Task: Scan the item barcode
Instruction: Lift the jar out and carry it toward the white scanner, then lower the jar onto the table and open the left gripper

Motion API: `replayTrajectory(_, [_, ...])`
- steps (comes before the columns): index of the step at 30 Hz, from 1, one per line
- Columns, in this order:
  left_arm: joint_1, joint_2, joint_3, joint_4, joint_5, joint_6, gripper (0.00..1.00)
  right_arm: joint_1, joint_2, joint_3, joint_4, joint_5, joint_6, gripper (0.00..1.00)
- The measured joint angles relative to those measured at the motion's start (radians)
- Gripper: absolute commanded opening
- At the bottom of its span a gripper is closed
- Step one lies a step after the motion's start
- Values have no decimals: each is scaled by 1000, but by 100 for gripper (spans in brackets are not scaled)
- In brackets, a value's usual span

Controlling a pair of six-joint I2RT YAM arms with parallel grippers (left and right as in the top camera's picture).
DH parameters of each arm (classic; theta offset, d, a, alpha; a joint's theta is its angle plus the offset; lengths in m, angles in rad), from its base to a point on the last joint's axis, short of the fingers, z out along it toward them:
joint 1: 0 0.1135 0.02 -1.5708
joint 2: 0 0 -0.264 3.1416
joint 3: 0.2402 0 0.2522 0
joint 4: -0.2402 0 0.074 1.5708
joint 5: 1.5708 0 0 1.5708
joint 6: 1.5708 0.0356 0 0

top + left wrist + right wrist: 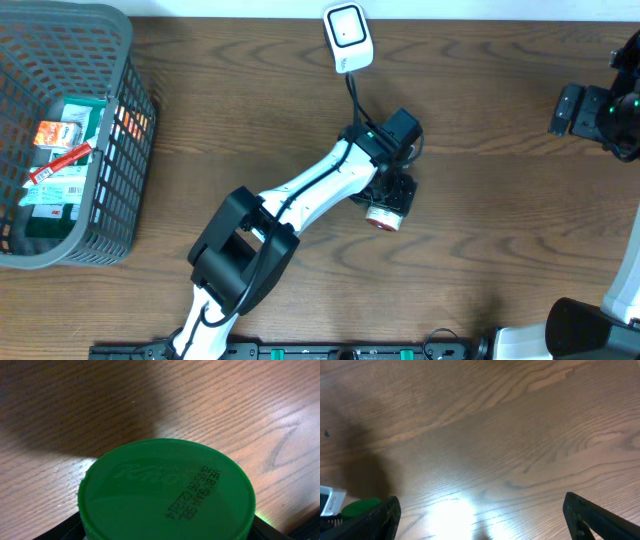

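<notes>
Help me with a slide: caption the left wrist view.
Green Knorr-embossed lid of the container in the left gripper, printed code facing the camera, wooden table behind.

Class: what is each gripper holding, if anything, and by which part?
Left gripper holds the jar by its sides, green lid facing the wrist camera. Right gripper is open, holding nothing.
</notes>
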Motion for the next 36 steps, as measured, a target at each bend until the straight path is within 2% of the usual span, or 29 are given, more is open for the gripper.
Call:
replayTrajectory(10, [-23,2,0,161,-73,-204,52,0,0,0,0,0,0,99])
replayTrajectory(14, [-75,2,0,261,-153,-298,52,0,0,0,0,0,0,99])
replayTrajectory(20, [-163,2,0,374,-187,-413,52,0,0,0,0,0,0,99])
replayTrajectory(25, [-208,3,0,382,-187,-486,52,0,0,0,0,0,0,99])
replayTrajectory(36, [-201,92,0,395,-199,-539,52,0,0,0,0,0,0,99])
